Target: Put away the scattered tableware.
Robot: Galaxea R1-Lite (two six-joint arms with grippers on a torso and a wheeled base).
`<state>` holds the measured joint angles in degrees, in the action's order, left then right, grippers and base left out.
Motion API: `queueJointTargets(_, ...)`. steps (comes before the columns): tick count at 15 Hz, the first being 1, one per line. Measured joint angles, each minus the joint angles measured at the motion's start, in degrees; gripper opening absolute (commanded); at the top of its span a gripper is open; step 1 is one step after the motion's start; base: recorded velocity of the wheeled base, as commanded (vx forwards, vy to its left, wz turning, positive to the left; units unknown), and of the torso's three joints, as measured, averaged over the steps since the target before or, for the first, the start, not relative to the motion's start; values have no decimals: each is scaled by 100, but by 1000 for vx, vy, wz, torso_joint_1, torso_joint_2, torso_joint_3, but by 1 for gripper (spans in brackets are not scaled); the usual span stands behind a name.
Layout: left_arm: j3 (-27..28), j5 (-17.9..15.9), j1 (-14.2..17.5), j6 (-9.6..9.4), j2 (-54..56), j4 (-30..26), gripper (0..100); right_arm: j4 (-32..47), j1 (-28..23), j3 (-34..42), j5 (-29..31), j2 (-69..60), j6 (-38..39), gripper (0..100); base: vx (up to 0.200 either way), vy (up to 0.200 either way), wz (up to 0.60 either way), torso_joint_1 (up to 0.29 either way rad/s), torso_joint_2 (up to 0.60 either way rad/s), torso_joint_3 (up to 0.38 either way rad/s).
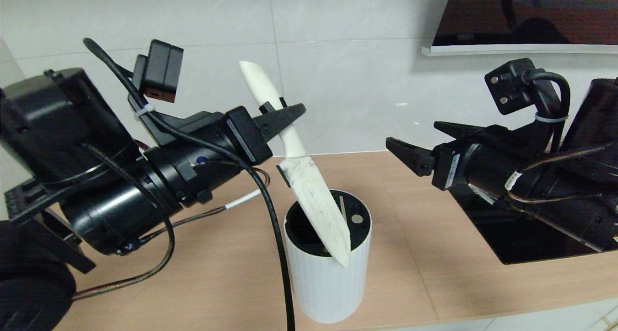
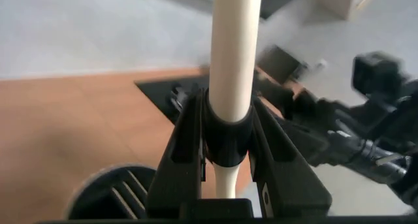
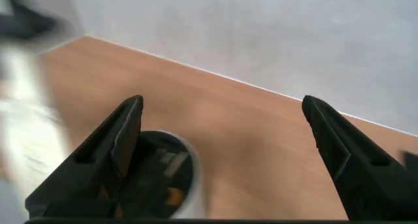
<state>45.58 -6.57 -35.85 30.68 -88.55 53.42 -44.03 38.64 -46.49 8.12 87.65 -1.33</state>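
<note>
Hanging blade-down, a white knife (image 1: 316, 196) tilts over the white holder (image 1: 328, 278) on the desk (image 1: 217, 263), likely to be slotted in. From nine o'clock the left gripper (image 1: 288, 120) has its fingers clamped on the handle; at three o'clock the right gripper (image 1: 411, 134) hovers, fingers apart.

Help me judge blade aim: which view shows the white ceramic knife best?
The head view: the whole white ceramic knife, handle in the left gripper, blade angled toward the white ribbed holder. Left wrist view shows its handle; right wrist view, a blur.
</note>
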Motion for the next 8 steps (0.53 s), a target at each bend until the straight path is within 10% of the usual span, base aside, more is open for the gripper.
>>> queueJointTargets(4,712,1181,-144,-59,193,-1117,0,2,-386,265,-40,-39,252,100,0,0,0,0,0,0)
queueJointTargets(8,1048,2220,-319,-835,228,-1376,0,-9,-444,356,-49,-35,278,100,0,0,0,0,0,0)
